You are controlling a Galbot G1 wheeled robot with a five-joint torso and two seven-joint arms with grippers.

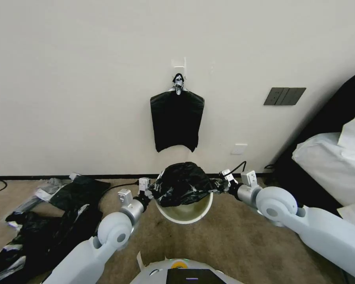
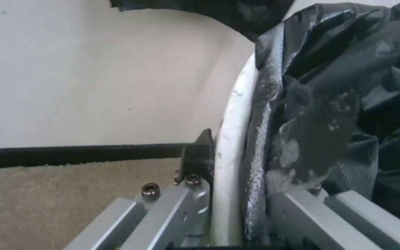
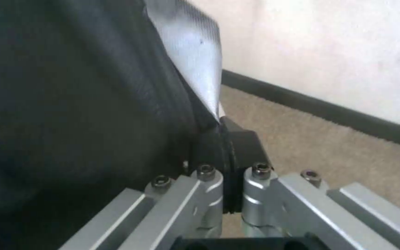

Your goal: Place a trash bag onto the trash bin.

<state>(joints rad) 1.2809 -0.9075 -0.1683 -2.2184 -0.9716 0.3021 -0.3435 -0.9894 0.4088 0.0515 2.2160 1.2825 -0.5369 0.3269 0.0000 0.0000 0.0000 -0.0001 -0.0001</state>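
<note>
There is one trash bin (image 1: 185, 213), small, round and white. It stands on the brown carpet floor (image 1: 232, 240) close to the wall (image 1: 86, 79). One trash bag (image 1: 183, 184), black and shiny, sits bunched up on top of the bin and covers the back part of its mouth. The front part of the mouth is open to see.

There are two pincers. The left pincer (image 1: 149, 192) is at the left side of the bin. In the left wrist view its two fingers are nearly shut, one on the outside of the white rim (image 2: 230, 146) and one (image 2: 318, 139) on the bag inside, so it is holding both. The right pincer (image 1: 221, 185) is at the right side of the bin. In the right wrist view its fingers (image 3: 237, 152) are clenched together with the edge of the bag pinched between them.

One more flat black bag bundle (image 1: 177, 120) hangs from one white hook (image 1: 180, 63) on the wall. A heap of black and grey plastic (image 1: 47, 221) lies on the carpet to the left. One dark panel (image 1: 284, 96) is on the wall. No writing can be read.
</note>
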